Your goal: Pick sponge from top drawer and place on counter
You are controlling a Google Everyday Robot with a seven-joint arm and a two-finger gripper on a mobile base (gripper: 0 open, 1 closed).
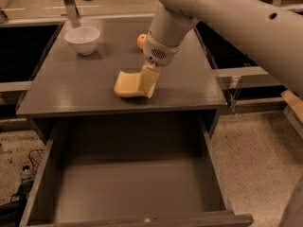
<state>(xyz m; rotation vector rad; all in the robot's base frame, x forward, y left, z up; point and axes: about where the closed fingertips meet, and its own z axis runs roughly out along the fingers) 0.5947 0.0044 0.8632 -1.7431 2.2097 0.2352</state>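
Pale yellow sponge (125, 85) pinched at one end by gripper (147, 81), low over counter (71, 89) middle; top drawer (137, 193) open below counter front; white bowl (82, 39) at counter back left, orange fruit (141, 40) at counter back.

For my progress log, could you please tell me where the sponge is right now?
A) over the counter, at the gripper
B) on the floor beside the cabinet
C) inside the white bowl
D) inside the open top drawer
A: the sponge is at the gripper over the counter, while the open top drawer shows only its bare bottom and the white bowl holds no sponge.
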